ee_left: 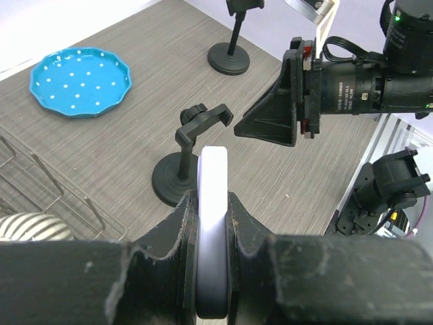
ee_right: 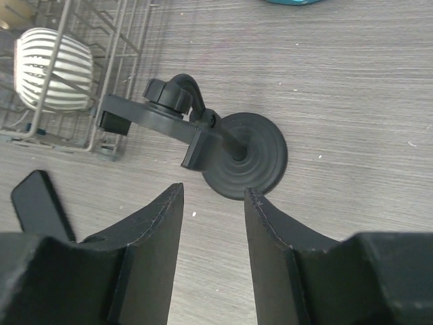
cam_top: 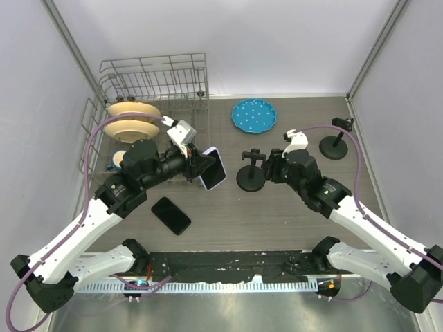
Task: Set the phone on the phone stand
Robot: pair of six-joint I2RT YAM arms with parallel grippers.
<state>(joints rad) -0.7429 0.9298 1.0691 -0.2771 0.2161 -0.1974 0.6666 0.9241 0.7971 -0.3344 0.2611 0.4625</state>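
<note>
My left gripper [cam_top: 205, 169] is shut on a white phone [cam_top: 214, 168], held edge-on above the table; in the left wrist view [ee_left: 213, 203] the phone [ee_left: 213, 183] sits clamped between the jaws. A black phone stand [cam_top: 250, 170] with a round base stands just right of it, also in the left wrist view [ee_left: 183, 169] and the right wrist view [ee_right: 233, 152]. My right gripper [cam_top: 272, 168] is open and empty beside the stand; in its wrist view [ee_right: 213, 193] the stand's base lies just beyond the fingertips.
A second black phone [cam_top: 171, 215] lies flat on the table near the left arm. A second stand [cam_top: 336, 142] is at the far right. A blue dotted plate [cam_top: 254, 115] lies at the back. A wire dish rack [cam_top: 154, 104] with plates stands at the back left.
</note>
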